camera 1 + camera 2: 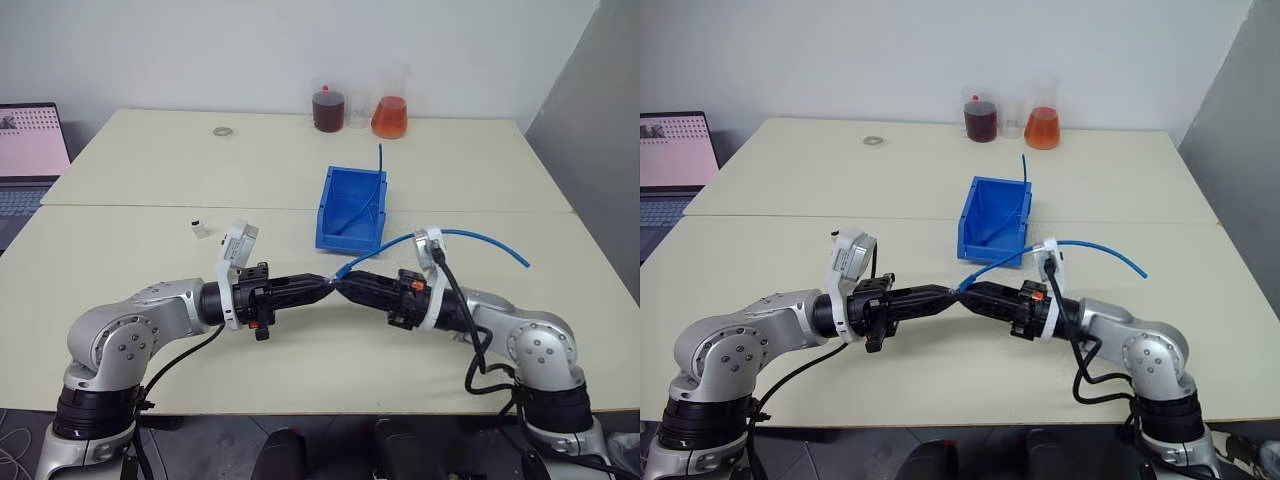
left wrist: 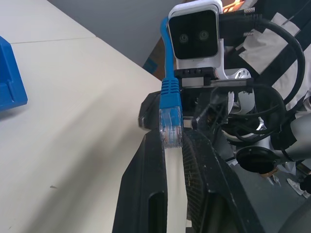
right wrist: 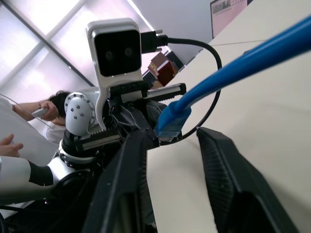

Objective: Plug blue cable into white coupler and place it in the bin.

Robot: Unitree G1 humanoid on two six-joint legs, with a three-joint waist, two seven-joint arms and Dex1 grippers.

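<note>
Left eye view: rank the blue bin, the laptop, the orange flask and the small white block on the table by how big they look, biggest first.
1. Bin.
2. Laptop, though the picture's edge cuts it off, so its rank against the bin is unsure.
3. Orange flask, which stands farthest back.
4. White block, by far the smallest.

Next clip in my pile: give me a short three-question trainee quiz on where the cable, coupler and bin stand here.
1. True or false: the white coupler is already fitted on the plug of the blue cable.
2. Which hand pinches that plug? A left, B right, C neither.
3. Fill in: a second blue cable sticks up out of the ___.

Key:
1. False. It lies alone on the table.
2. A. The left hand is shut on it, and the right hand is open around the cable.
3. bin.
</note>
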